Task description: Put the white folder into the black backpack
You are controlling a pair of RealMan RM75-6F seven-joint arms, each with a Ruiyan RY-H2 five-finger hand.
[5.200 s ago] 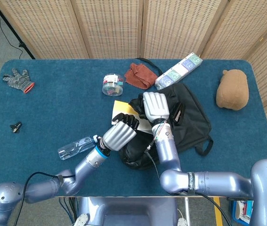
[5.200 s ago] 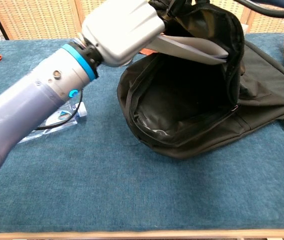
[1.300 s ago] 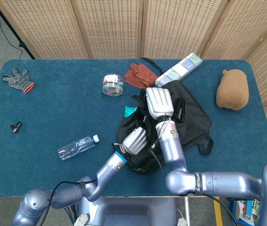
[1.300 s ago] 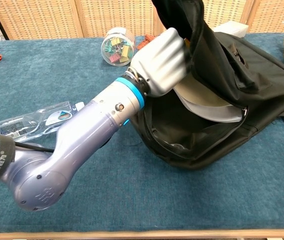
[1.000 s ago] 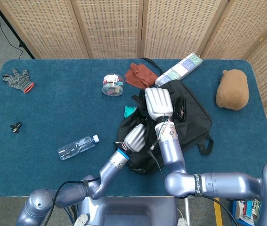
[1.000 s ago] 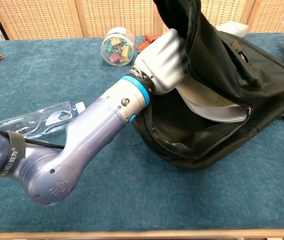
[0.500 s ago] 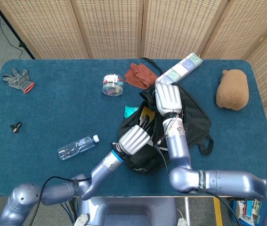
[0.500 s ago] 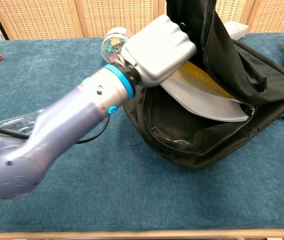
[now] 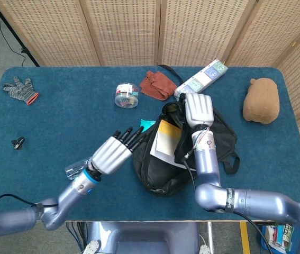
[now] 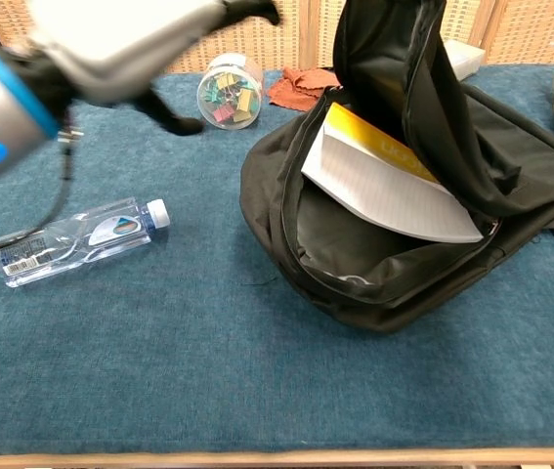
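The black backpack [image 9: 217, 138] [image 10: 355, 278] lies at mid-table with its mouth gaping toward me. The white folder [image 9: 165, 139] [image 10: 386, 193], with a yellow strip along its top, leans inside the opening, its upper corner sticking out. My right hand [image 9: 198, 110] grips the backpack's top flap and holds it raised; the chest view shows only the lifted flap. My left hand [image 9: 111, 152] [image 10: 125, 34] hovers left of the backpack with its fingers spread, holding nothing.
A water bottle [image 9: 79, 168] [image 10: 73, 237] lies under my left arm. A jar of clips [image 9: 126, 95] [image 10: 230, 90], a brown cloth [image 9: 157, 84] and a white packet [image 9: 200, 79] sit behind the backpack. A plush bear [image 9: 261, 100] is far right, a glove [image 9: 20, 89] far left.
My left hand has let go of the folder and drawn back to the left, out of the backpack, opening its fingers. The folder stays leaning in the mouth. My right hand still holds the flap.
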